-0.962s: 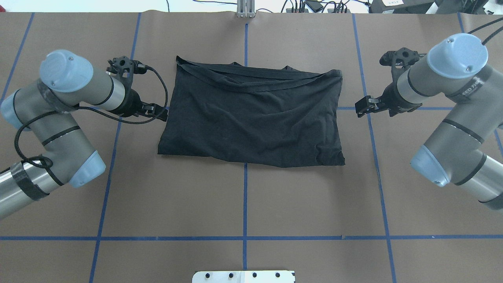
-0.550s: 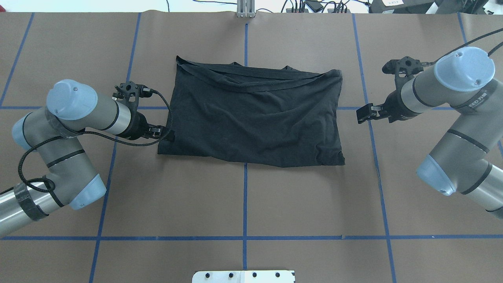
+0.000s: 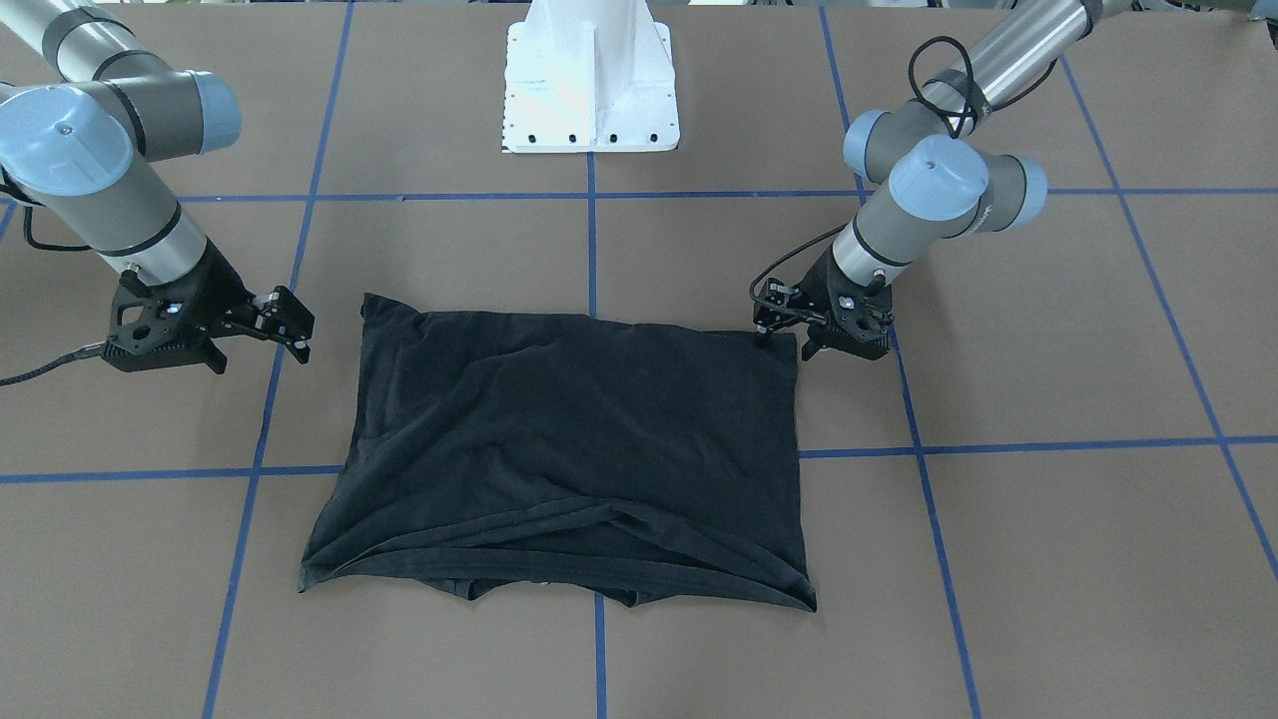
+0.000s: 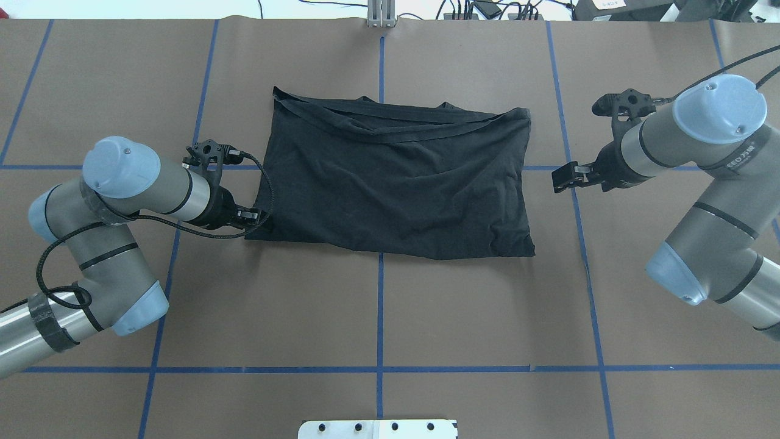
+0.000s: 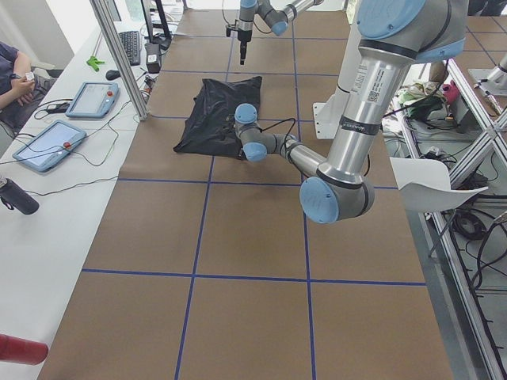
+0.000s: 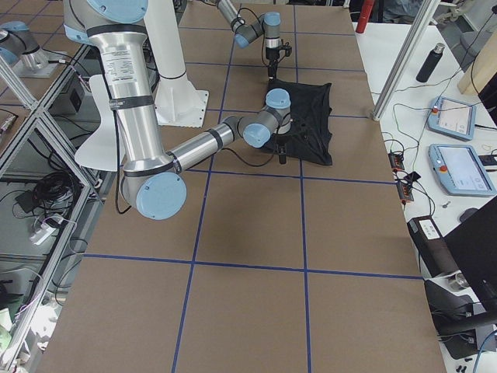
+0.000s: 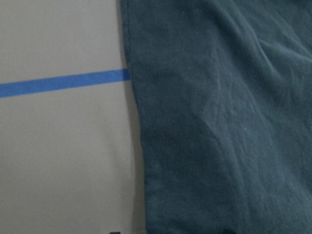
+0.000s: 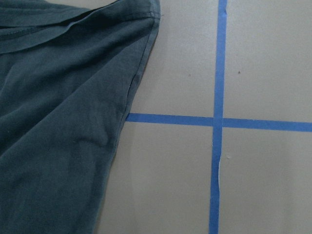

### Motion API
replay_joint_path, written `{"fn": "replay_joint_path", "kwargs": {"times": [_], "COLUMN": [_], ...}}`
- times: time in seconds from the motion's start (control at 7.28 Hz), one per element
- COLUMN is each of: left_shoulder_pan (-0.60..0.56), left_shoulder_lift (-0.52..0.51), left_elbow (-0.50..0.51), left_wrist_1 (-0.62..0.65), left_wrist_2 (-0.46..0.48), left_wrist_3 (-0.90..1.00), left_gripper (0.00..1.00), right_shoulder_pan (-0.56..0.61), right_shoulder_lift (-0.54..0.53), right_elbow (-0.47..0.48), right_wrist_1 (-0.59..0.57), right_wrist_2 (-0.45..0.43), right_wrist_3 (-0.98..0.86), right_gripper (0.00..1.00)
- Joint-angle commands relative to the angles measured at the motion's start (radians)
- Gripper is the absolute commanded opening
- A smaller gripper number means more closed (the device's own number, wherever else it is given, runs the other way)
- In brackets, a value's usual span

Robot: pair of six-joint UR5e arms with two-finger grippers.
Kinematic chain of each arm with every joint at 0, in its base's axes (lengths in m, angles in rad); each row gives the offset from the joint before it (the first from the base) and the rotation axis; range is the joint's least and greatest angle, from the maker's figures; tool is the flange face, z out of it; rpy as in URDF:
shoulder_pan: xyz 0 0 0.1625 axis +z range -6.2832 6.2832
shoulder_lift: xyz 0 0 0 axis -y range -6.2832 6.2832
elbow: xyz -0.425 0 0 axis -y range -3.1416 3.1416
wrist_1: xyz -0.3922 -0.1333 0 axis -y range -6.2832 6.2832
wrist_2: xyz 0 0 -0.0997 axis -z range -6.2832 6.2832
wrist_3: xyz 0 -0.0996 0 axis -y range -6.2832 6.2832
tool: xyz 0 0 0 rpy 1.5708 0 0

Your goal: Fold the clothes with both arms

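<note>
The clothes are one black T-shirt (image 4: 390, 177) lying folded into a rough rectangle at the table's middle, its graphic hidden. It also fills part of the left wrist view as dark cloth (image 7: 219, 122). My left gripper (image 4: 256, 215) sits low at the shirt's corner nearest the robot on its left side. In the front view the left gripper (image 3: 767, 318) looks open and is right at that corner. My right gripper (image 4: 557, 178) hovers open a short way off the shirt's right edge, holding nothing. In the right wrist view, that shirt edge (image 8: 58, 122) lies beside a blue tape cross (image 8: 215, 121).
Blue tape lines (image 4: 380, 305) grid the brown table cover. The white pedestal base (image 3: 591, 80) stands behind the shirt on the robot's side. A side bench holds tablets (image 5: 47, 142) and a dark bottle (image 6: 429, 62). A seated person's arm (image 5: 16, 79) shows there.
My left gripper has slid along the shirt's left edge toward the robot and is still moving slowly at the near corner. The right arm shifted slightly toward the robot early, then held. The shirt has not moved.
</note>
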Motion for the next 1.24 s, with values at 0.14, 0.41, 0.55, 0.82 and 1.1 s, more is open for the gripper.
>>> {"fn": "replay_joint_path", "kwargs": {"times": [0.14,0.41,0.55,0.82,1.1], "left_shoulder_pan": [0.017,0.033,0.033,0.019,-0.091], "left_shoulder_lift": [-0.001,-0.003,-0.003,-0.003,-0.017], "left_elbow": [-0.01,-0.03,-0.048,-0.041,0.004], "left_wrist_1": [0.001,0.002,0.007,0.014,0.051], "left_wrist_2": [-0.002,-0.002,-0.002,0.004,0.01], "left_wrist_3": [-0.057,-0.089,-0.091,-0.071,0.052], "left_gripper": [0.24,0.0,0.0,0.0,0.0], "right_shoulder_pan": [0.001,0.001,-0.001,-0.003,-0.009], "right_shoulder_lift": [0.0,0.0,0.0,0.003,0.012], "right_elbow": [0.001,0.001,0.001,0.002,0.009], "right_wrist_1": [0.0,0.0,0.0,0.0,0.002], "right_wrist_2": [-0.001,0.0,0.001,0.001,0.004], "right_wrist_3": [0.0,0.0,0.0,0.006,0.028], "right_gripper": [1.0,1.0,1.0,1.0,1.0]}}
